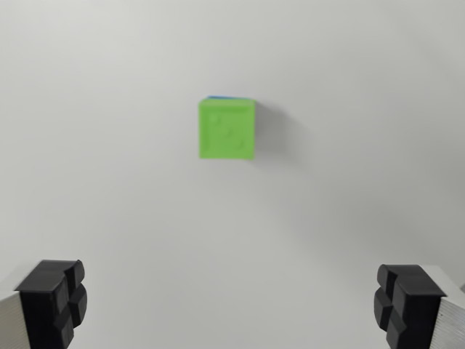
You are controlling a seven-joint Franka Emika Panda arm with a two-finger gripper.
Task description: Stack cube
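Observation:
A green cube [227, 129] sits on the white surface in the upper middle of the wrist view, its top face showing raised dots. A thin blue edge [221, 97] peeks out along its far side, from a blue cube beneath or behind it; which one I cannot tell. My gripper [231, 299] is open, with nothing between its fingers. The black left fingertip [54, 299] and right fingertip [407, 302] stand wide apart at the bottom corners, well clear of the green cube.
A plain white tabletop [109, 182] fills the whole view. The green cube casts a soft shadow [272, 138] toward the wrist view's right.

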